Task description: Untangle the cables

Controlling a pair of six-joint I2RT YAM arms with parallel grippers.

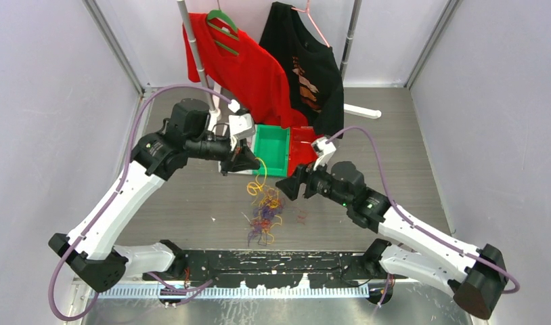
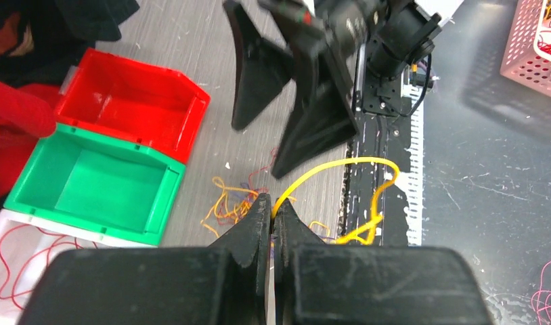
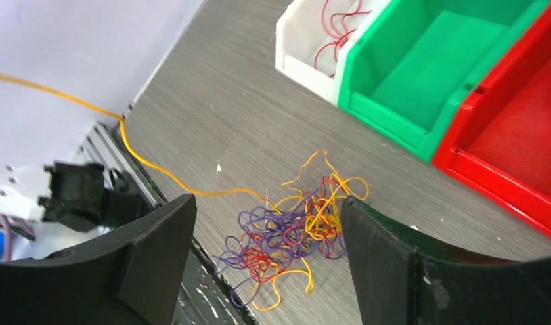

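Note:
The cables (image 1: 266, 215) lie as a tangle of red, yellow-orange and purple strands on the table between my arms, and they show in the right wrist view as cables (image 3: 293, 233). My left gripper (image 1: 248, 164) hangs above the tangle's far side, in front of the green bin. It is shut on one yellow cable (image 2: 340, 164), pinched at the tips of the left gripper (image 2: 274, 210). This yellow cable (image 1: 258, 179) trails down to the pile. My right gripper (image 1: 286, 188) is open above the tangle's right side. In its own view the right gripper (image 3: 267, 202) holds nothing.
A white bin (image 3: 306, 47) holding red strands, a green bin (image 1: 271, 150) and a red bin (image 1: 303, 145) stand side by side behind the tangle. Red and black shirts (image 1: 259, 68) hang at the back. A pink basket (image 2: 533, 40) of strands sits off the table.

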